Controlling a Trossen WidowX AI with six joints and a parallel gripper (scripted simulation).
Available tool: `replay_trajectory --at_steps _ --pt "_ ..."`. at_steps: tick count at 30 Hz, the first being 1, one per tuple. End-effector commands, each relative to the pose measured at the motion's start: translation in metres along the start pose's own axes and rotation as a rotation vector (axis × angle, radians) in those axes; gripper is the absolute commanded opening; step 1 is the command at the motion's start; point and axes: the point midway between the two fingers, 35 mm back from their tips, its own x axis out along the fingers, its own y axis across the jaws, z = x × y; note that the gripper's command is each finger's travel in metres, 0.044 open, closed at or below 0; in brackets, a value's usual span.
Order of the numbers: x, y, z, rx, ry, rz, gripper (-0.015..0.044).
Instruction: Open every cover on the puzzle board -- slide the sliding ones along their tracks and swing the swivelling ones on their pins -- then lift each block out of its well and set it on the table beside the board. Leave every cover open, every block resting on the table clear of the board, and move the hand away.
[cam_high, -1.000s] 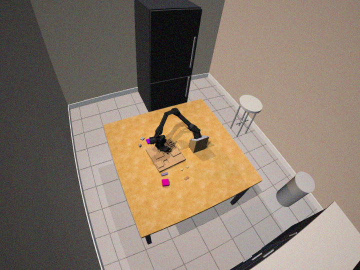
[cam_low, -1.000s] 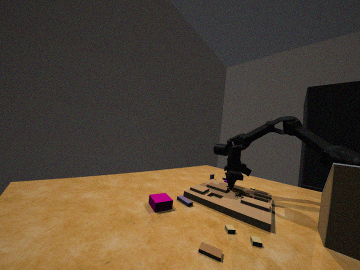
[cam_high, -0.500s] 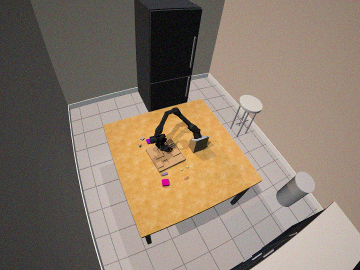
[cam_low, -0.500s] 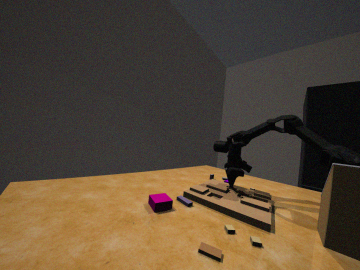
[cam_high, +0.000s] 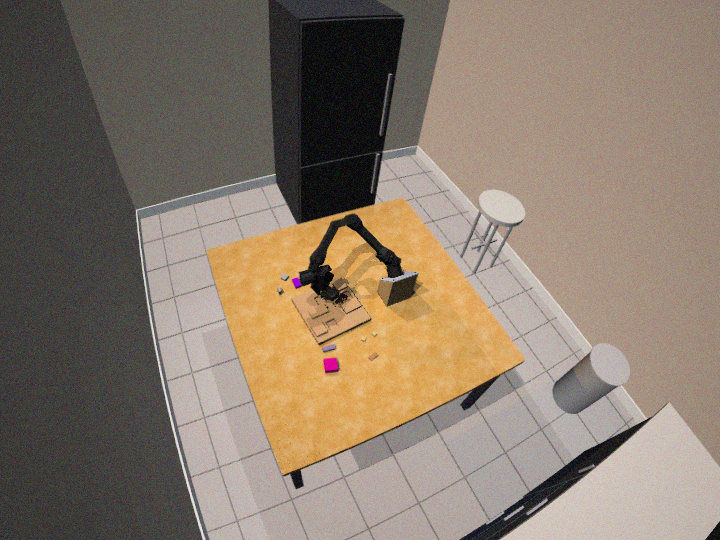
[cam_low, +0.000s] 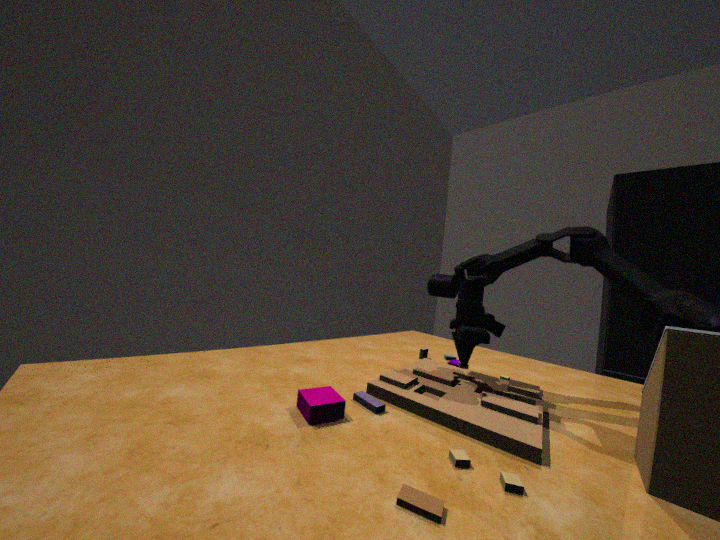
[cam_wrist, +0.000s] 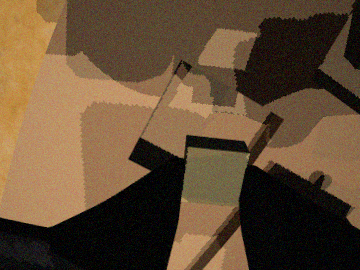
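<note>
Pincer (cam_high: 336, 298) (cam_low: 463, 366) (cam_wrist: 212, 174) closed on a grey-green block (cam_wrist: 216, 175) above the puzzle board (cam_high: 348, 322) (cam_low: 465, 413) (cam_wrist: 45, 150).
Best lifted straight up past the raised covers, then carried over the board's edge; the counter (cam_high: 418, 372) (cam_low: 174, 441) offers room beyond the magenta block (cam_high: 330, 365) (cam_low: 321, 403).

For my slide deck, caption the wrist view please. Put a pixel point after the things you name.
Wrist view: the gripper (cam_high: 332, 297) (cam_low: 464, 366) (cam_wrist: 212, 174) grips a pale green block (cam_wrist: 215, 176) above the tan puzzle board (cam_high: 343, 326) (cam_low: 465, 413) (cam_wrist: 45, 150).
</note>
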Motion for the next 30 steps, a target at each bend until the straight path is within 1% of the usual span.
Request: replay_trajectory --at_steps 1,6,23,30 --pt "-0.006 0.002 -0.001 0.009 0.005 0.003 0.0080" --pt "-0.013 0.002 -0.001 0.008 0.005 0.003 0.0080" --pt "-0.057 0.001 -0.001 0.008 0.005 0.001 0.0080" --pt "-0.057 0.016 0.016 0.007 0.007 -0.005 0.0080"
